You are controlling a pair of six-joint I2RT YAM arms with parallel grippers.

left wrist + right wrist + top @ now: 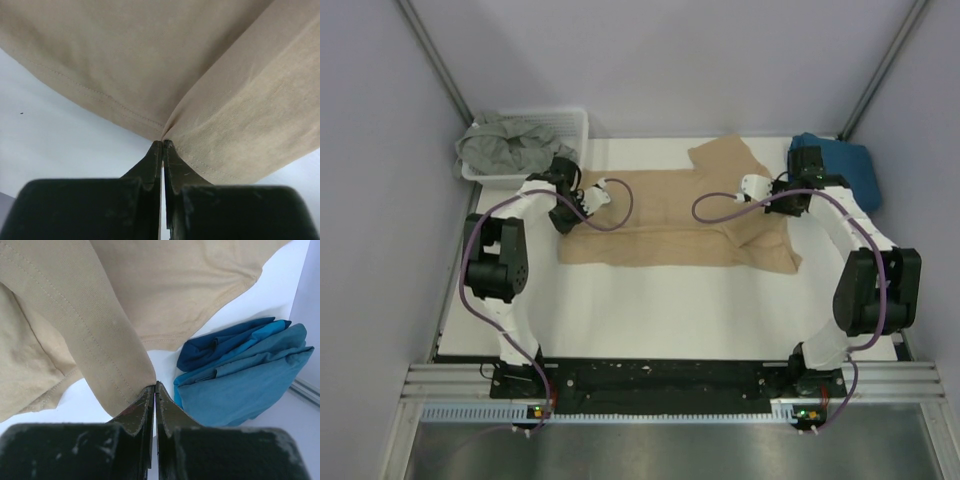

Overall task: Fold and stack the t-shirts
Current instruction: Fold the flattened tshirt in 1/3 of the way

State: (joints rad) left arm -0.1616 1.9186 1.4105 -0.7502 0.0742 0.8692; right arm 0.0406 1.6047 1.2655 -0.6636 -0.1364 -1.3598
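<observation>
The tan t-shirt (670, 215) lies spread across the white table, one sleeve pointing to the far side. My left gripper (566, 218) is shut on its left edge; the left wrist view shows the jaws closed (163, 142) on a pinched fold of the tan cloth (150, 55). My right gripper (782, 203) is shut on the shirt's right part, with a hemmed fold (85, 325) caught at the tips (155, 385). The teal-blue t-shirt (840, 165) lies folded at the far right, just beyond the right gripper (245, 385). The grey-green t-shirt (505, 145) lies crumpled in the basket.
The white slatted basket (575, 120) stands at the far left corner. Grey walls close in the table on the left, right and far sides. A metal rail (660, 385) carries both arm bases at the near edge.
</observation>
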